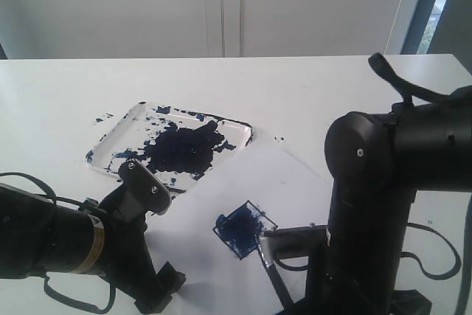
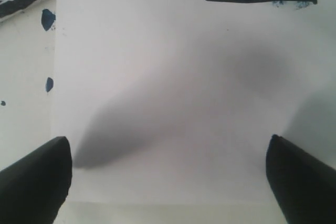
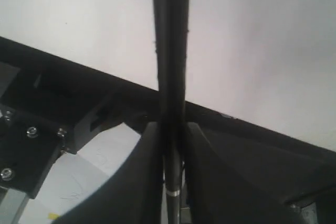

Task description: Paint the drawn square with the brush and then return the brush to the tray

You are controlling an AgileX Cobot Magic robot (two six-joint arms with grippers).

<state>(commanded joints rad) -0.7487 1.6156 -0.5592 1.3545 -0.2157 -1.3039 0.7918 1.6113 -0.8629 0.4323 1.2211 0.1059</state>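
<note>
Nearest, by the near edge of the worktop (image 1: 66, 86), the left tool (image 2: 168, 174) hovers over the white paper sheet (image 2: 157, 77), its two fingers wide apart with nothing between them. Toward the near right corner, the right tool (image 3: 170, 140) is clamped on the brush (image 3: 170, 51), pinching the black handle. The brush slants away from the near edge, its far end just beside the drawn square (image 1: 243, 228); whether it touches the paper I cannot tell. The square, tilted like a diamond and largely smeared dark blue, lies on the sheet between the arms. Farther off, left of middle, sits the paint-splattered tray (image 1: 110, 138).
</note>
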